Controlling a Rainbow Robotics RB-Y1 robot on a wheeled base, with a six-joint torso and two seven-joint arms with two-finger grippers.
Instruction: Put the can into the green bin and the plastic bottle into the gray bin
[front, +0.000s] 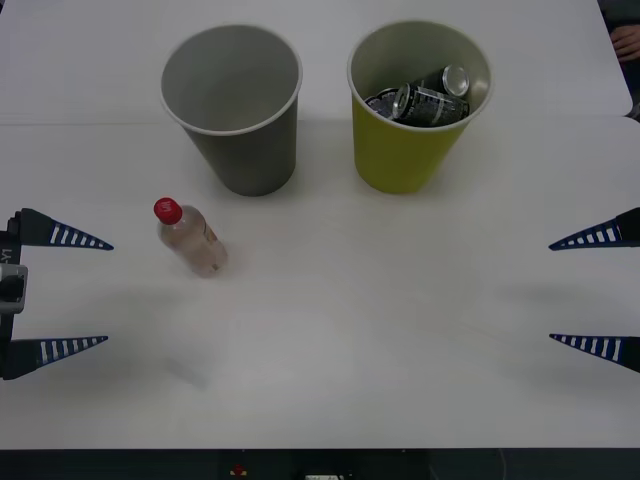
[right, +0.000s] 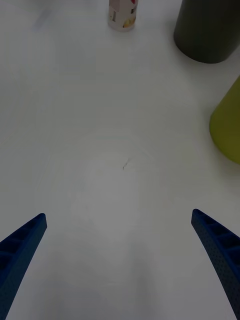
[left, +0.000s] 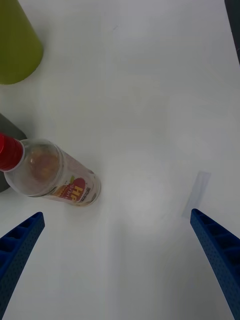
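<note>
The cans lie inside the green bin (front: 400, 150) at the back right of the white table. Left of it stands the gray bin (front: 245, 150). The plastic bottle (front: 188, 238), clear with a red cap, stands upright in front of the gray bin; the left wrist view shows the bottle (left: 50, 175) with its label. My left gripper (front: 105, 292) is open at the left edge, a short way left of the bottle. My right gripper (front: 552, 292) is open at the right edge, over bare table. The right wrist view catches the bottle's base (right: 122, 15), the gray bin (right: 207, 30) and the green bin (right: 227, 127).
The white table (front: 380, 330) stretches wide between the two grippers and in front of the bins. A seam runs across it behind the bins. A piece of clear tape (left: 196, 194) lies flat on the surface near the left gripper.
</note>
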